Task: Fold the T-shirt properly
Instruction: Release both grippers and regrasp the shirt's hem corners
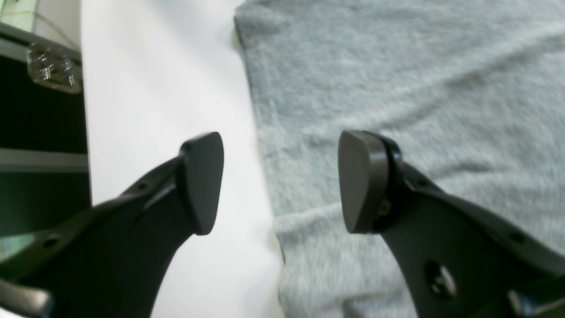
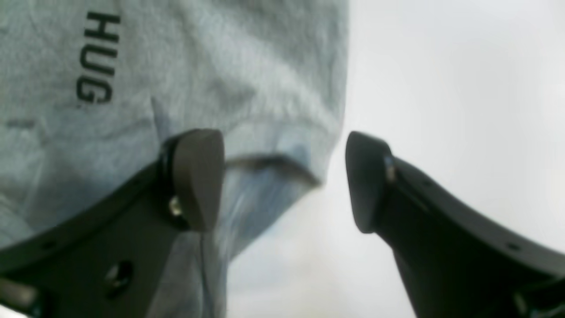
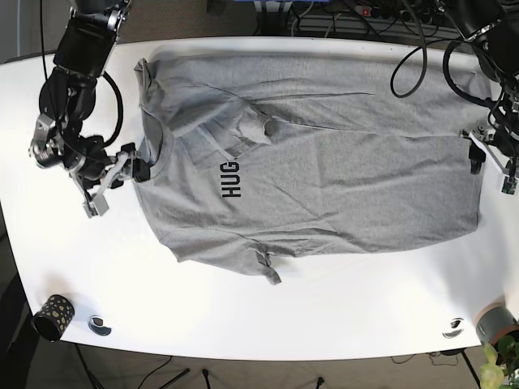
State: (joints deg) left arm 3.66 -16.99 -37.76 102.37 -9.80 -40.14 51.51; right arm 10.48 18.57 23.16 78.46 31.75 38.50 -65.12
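Observation:
A grey T-shirt (image 3: 324, 178) printed with "HUG" lies spread on the white table (image 3: 365, 308), one sleeve folded in over the chest. My right gripper (image 3: 138, 168) sits at the shirt's collar end; in the right wrist view it (image 2: 284, 181) is open, one finger over the cloth (image 2: 220, 66), a hemmed edge lying between the fingers. My left gripper (image 3: 478, 156) is at the shirt's bottom hem. Seen from the left wrist, it (image 1: 280, 181) is open and straddles the shirt's edge (image 1: 397, 88), one finger over bare table.
A patterned cup (image 3: 53, 316) and a small round object (image 3: 99, 325) stand at the table's front left. Another small object (image 3: 454, 328), a grey cup (image 3: 495, 322) and a plant (image 3: 496, 369) are at the front right. The table edge (image 1: 86, 132) is near my left gripper.

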